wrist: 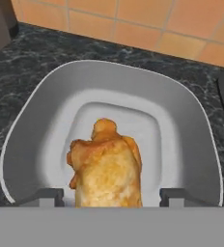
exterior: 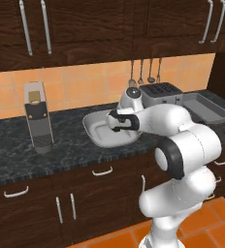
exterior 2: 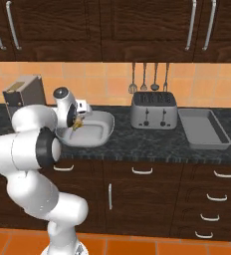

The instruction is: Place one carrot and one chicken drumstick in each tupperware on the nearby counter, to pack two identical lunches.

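My gripper (wrist: pixel 112 195) hangs over the bowl-like, round-cornered tupperware (wrist: pixel 36 106) on the dark counter (wrist: pixel 17 62). A golden-brown chicken drumstick (wrist: pixel 106 169) stands between its fingertips (wrist: pixel 51 195), with a gap on each side, so the jaws are open. In the right base view the gripper (exterior 2: pixel 79 122) and drumstick (exterior 2: pixel 77 124) sit at the left inner side of this tupperware (exterior 2: pixel 100 135). The rectangular tupperware (exterior 2: pixel 203 130) lies to the right, past the toaster, and holds nothing that I can see. The carrots are out of view.
A silver toaster (exterior 2: pixel 154 110) stands between the two tupperwares, with utensils (exterior 2: pixel 148 74) hanging on the tiled wall behind it. A tall dark appliance (exterior: pixel 37 118) stands on the counter to the left of the bowl-like tupperware (exterior: pixel 92 130). Wood cabinets hang overhead.
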Controlling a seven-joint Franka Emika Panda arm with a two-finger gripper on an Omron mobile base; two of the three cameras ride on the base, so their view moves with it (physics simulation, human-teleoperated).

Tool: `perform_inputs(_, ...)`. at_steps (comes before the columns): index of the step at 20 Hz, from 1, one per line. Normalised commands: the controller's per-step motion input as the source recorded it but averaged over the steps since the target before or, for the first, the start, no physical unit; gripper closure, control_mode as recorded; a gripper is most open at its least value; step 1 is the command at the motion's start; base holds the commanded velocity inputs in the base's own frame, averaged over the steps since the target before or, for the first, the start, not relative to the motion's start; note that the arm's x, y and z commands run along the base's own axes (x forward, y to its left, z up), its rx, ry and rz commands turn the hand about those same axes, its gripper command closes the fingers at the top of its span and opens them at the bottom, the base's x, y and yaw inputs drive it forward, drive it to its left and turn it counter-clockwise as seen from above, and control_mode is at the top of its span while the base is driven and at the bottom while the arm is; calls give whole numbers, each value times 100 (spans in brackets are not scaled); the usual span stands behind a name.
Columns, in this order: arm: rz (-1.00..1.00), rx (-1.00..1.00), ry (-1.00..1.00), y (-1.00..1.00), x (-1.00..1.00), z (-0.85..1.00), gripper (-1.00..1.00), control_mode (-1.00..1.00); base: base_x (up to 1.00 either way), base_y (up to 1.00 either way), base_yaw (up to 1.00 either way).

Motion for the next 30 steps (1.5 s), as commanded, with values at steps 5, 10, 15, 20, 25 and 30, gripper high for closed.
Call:
perform_inputs(5,0,5,0,0,23,-14,-100,-100,0,0,0)
perform_inputs(10,0,18,0,-21,-99,43,-100,-100,0,0,0)
perform_inputs(15,0,3,0,-42,-100,53,-100,-100,0,0,0)
perform_inputs(20,0,1,7,-21,-100,95,-100,-100,0,0,0)
perform_inputs(25,-3,0,25,-5,-100,88,-100,-100,0,0,0)
perform_inputs(30,0,0,2,-23,-100,15,-100,-100,0,0,0)
